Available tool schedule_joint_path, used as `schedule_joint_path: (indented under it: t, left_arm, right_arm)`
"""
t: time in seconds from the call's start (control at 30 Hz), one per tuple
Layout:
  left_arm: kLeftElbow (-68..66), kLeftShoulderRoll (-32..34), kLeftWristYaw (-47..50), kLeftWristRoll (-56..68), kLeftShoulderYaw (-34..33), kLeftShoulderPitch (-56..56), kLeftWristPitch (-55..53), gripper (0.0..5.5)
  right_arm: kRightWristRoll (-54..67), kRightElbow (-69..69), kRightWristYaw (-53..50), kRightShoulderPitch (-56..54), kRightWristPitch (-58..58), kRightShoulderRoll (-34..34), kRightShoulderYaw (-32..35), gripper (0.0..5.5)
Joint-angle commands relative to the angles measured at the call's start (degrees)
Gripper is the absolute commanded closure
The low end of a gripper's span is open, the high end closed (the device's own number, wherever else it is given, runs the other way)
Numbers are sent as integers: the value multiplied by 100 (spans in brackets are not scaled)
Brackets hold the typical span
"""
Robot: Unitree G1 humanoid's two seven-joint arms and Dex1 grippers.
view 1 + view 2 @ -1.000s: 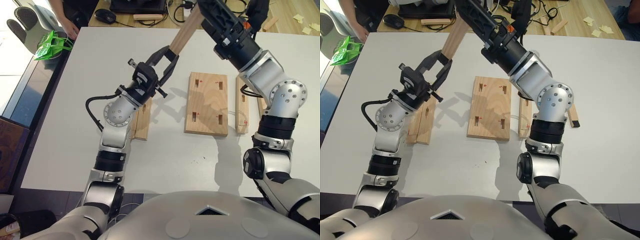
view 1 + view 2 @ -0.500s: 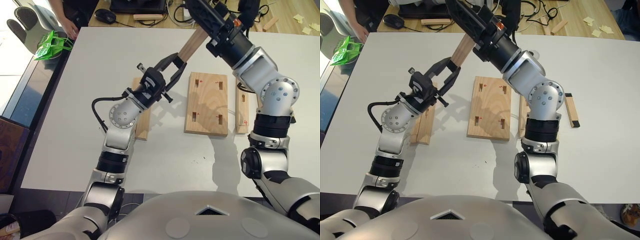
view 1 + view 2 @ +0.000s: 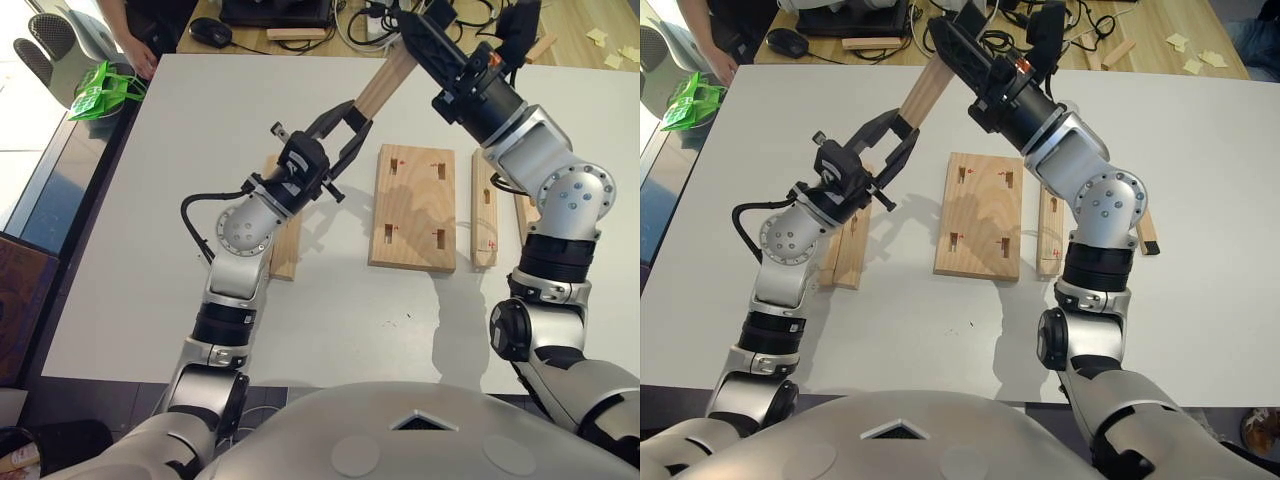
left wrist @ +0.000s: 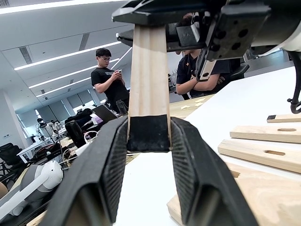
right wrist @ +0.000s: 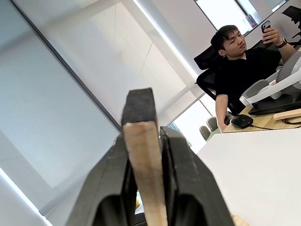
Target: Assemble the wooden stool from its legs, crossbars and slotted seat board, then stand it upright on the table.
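Observation:
A wooden leg (image 3: 382, 84) with a black-capped lower end hangs tilted above the table, held at both ends. My right gripper (image 3: 412, 45) is shut on its upper end, and the wood sits clamped between those fingers (image 5: 113, 188). My left gripper (image 3: 345, 122) has its fingers (image 4: 188, 160) pressed against the sides of the black cap (image 4: 148, 134). The slotted seat board (image 3: 412, 207) lies flat below, in the middle of the table. Two wooden pieces (image 3: 285, 235) lie side by side left of it. A slotted bar (image 3: 484, 215) lies to its right.
A short bar with black ends (image 3: 1143, 222) lies farther right. A green bag (image 3: 100, 90) sits off the table's far left corner. A mouse (image 3: 210, 30) and loose wood scraps (image 3: 295, 34) lie on the desk behind. White table surface stretches in front of the board.
My left gripper has moved right, still closed around the leg's black cap. The right arm has shifted a little, still holding the leg.

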State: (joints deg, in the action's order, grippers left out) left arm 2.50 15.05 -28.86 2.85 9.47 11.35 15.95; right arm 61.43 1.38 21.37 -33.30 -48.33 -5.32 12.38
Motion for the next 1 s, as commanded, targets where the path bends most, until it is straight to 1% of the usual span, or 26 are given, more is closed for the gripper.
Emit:
schedule_joint_path:
  t: [0.03,0.07,0.1,0.13,0.23,0.3,0.37,0.43,0.5,0.57,0.6,0.63,0.7,0.73,0.8,0.83,0.93,1.0]
  left_arm:
    - [1,-49,64,-110,67,71,-150,422]
    - [12,-57,68,-130,89,86,-172,422]
    - [14,-61,80,-157,104,98,-188,384]
    - [-26,-88,155,-180,84,126,-243,378]
    - [-295,-58,448,-436,-16,179,-273,333]
    - [-484,10,669,-602,-153,185,-285,300]
    - [-623,78,1016,-737,-420,199,-409,264]
    - [-746,76,1414,-588,-903,205,-739,238]
    - [-798,-5,1641,-213,-1345,215,-1115,207]
    - [-744,-101,1686,98,-1549,228,-1360,185]
    - [-679,-165,1694,220,-1587,232,-1452,165]
    - [-610,-212,1720,293,-1603,224,-1518,156]
    - [-468,-340,1864,398,-1651,173,-1659,126]
    - [-401,-399,1946,442,-1688,137,-1740,119]
    - [-228,-572,2204,609,-1870,-10,-1977,84]
    - [-187,-648,2346,735,-2021,-37,-2114,69]
    - [-148,-678,2502,921,-2225,-28,-2356,20]
    - [-117,-639,2455,890,-2165,-40,-2417,10]
  right_arm:
    - [20,58,-68,-24,34,162,-57,503]
    - [-4,76,-119,-11,79,204,-55,504]
    - [-30,90,-171,0,132,240,-47,506]
    - [-90,83,-238,-3,237,280,-21,508]
    - [-228,61,-520,-68,617,341,240,513]
    - [-258,138,-767,-109,852,281,492,513]
    - [-593,376,-987,12,1116,-16,645,513]
    - [-1153,710,-996,366,1304,-486,616,513]
    - [-1547,1050,-1039,849,1337,-781,567,513]
    - [-1931,1312,-1188,1382,1370,-915,485,513]
    - [-2224,1400,-1215,1653,1447,-999,361,513]
    - [-2466,1434,-1219,1865,1521,-1051,254,513]
    - [-2807,1534,-1270,2183,1632,-1067,136,513]
    - [-2891,1589,-1330,2265,1643,-1032,128,513]
    - [-3167,1710,-1615,2430,1684,-882,77,513]
    - [-3446,1722,-1764,2510,1771,-838,-55,513]
    - [-4016,1662,-2036,2643,1952,-760,-286,513]
    - [-4222,1415,-2149,2646,2022,-831,-123,513]
